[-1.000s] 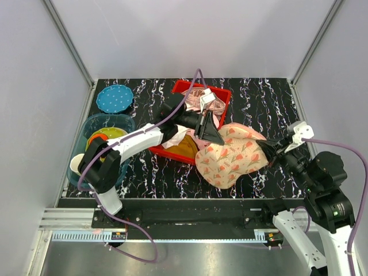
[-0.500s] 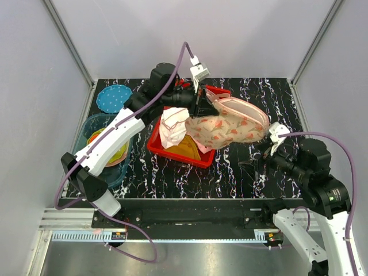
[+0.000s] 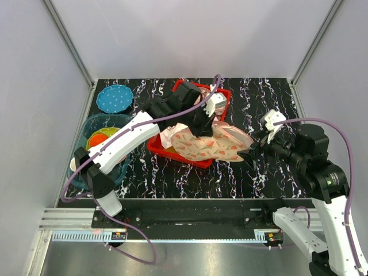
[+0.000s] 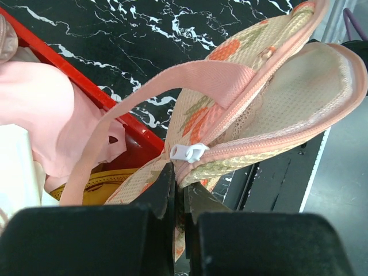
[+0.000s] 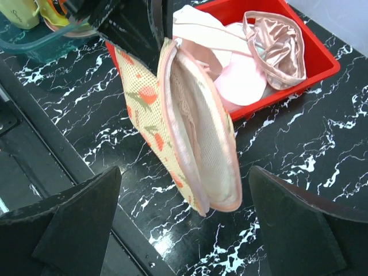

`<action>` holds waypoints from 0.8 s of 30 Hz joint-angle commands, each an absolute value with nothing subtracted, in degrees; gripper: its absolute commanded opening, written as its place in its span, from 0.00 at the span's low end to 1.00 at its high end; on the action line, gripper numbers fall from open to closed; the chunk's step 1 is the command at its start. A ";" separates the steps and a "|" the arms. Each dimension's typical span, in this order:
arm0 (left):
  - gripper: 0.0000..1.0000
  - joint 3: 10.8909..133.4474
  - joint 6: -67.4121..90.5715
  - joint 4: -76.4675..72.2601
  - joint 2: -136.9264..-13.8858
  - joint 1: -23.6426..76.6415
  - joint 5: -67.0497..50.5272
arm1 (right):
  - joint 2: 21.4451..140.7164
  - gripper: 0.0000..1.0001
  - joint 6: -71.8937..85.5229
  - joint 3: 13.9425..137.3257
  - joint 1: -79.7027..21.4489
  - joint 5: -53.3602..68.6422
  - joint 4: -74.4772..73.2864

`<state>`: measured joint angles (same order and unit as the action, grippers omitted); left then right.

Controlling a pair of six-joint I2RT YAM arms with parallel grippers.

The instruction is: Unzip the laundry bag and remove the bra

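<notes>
From above, your left claw (image 3: 199, 127) holds the laundry bag (image 3: 213, 145) up above the red bin's (image 3: 225, 95) near rim, probably to present its mouth to the right claw (image 3: 252, 154). The left wrist shows that claw clamped on the bag's edge beside the white zipper pull (image 4: 187, 152). The right wrist shows its claw spread wide and empty, facing the unzipped bag's bare mesh lining; you can't pick out the bra, and the bin holds white and pink garments (image 5: 247, 80).

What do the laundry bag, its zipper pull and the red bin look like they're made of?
The laundry bag: matte woven mesh fabric; a fine grid weave shows, with ribbed pink tape trim. Its zipper pull: likely white plastic, smooth, slightly glossy. The red bin: probably rigid moulded plastic, given its smooth thin rim and faint sheen.
</notes>
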<state>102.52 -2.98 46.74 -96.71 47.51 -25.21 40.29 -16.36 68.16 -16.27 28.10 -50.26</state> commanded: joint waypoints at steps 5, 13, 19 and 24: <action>0.00 111.17 -6.50 49.13 -97.64 51.94 -18.46 | 44.73 0.99 -15.38 73.48 -16.26 29.96 -42.63; 0.00 115.66 -7.12 51.68 -100.10 53.26 -17.75 | 47.46 1.00 -11.87 69.00 -16.26 34.45 -36.65; 0.00 116.28 -7.29 52.38 -99.76 53.53 -17.05 | 46.59 0.74 -11.69 64.34 -16.26 30.95 -36.21; 0.00 116.80 -7.47 52.30 -99.84 53.53 -19.33 | 43.95 0.37 -11.43 60.65 -16.26 29.09 -35.51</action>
<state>112.92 -6.63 54.54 -100.55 53.25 -18.39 46.35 -11.97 62.15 -16.27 30.94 -38.48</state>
